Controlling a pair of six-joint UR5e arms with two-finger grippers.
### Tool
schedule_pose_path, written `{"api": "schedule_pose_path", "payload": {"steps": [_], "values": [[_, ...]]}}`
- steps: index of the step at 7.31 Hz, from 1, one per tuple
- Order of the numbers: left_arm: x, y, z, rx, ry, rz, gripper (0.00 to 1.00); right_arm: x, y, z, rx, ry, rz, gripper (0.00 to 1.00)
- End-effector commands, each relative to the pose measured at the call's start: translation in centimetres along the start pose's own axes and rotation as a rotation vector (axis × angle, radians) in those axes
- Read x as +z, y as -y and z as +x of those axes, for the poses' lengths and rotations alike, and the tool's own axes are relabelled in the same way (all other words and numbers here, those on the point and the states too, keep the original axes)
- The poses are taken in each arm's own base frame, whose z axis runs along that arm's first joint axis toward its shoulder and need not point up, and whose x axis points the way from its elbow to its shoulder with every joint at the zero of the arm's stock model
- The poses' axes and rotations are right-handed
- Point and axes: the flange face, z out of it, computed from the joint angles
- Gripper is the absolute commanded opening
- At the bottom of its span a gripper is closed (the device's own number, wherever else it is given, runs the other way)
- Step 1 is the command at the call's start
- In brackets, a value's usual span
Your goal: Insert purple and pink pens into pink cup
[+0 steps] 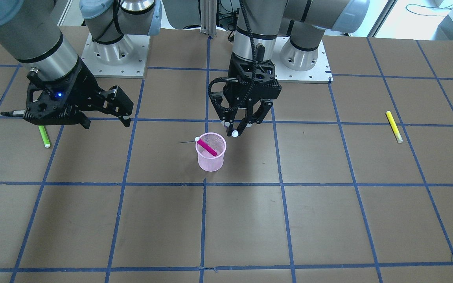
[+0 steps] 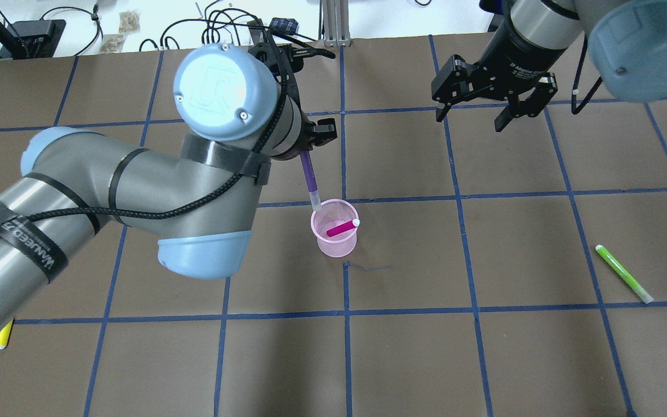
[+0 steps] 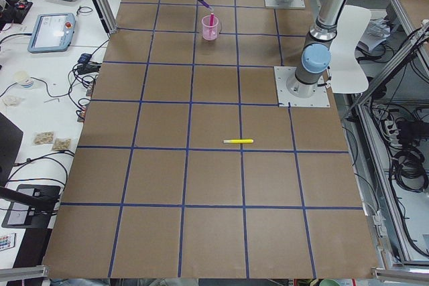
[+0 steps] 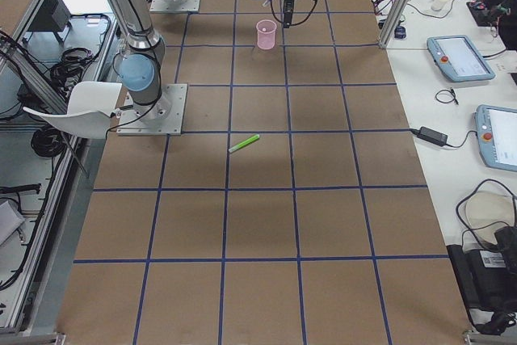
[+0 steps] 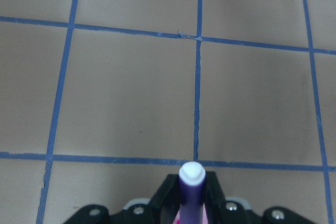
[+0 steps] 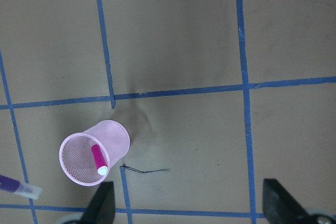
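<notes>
Overhead exterior, perhaps paper-covered table (image 2: 414,359), cables (image 2: 226,22) behind

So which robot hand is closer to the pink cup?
Left. The left gripper holds a purple pen just over the cup; the right gripper is far aside.

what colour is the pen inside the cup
Magenta pen, white end; best in overhead exterior view.

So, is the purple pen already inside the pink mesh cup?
No, the purple pen is held in the left gripper with its tip near the rim of the pink mesh cup; only the pink pen sits inside.
</notes>
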Motion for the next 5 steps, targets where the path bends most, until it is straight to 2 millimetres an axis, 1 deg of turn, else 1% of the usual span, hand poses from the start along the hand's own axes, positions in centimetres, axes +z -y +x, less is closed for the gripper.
{"api": "schedule_pose_path", "payload": {"steps": [1, 2, 3, 4, 5], "values": [[2.9, -1.6, 0.2, -0.01, 0.015, 0.025, 0.0, -0.6, -0.6, 0.1, 0.035, 0.008, 0.005, 1.0], [3.6, -1.5, 0.3, -0.012, 0.025, 0.044, 0.0, -1.3, -1.5, 0.2, 0.048, -0.036, 0.006, 1.0], [4.2, -1.7, 0.5, -0.008, 0.023, 0.048, 0.0, -1.7, -1.8, 0.9, 0.054, -0.113, 0.012, 1.0], [5.5, -3.2, 1.1, -0.003, 0.027, 0.016, 0.0, -2.4, -2.5, 1.1, 0.057, -0.136, 0.012, 1.0], [5.6, -3.8, 1.7, 0.01, 0.023, 0.011, 0.0, -2.7, -2.7, 1.5, 0.059, -0.173, 0.017, 1.0]]}}
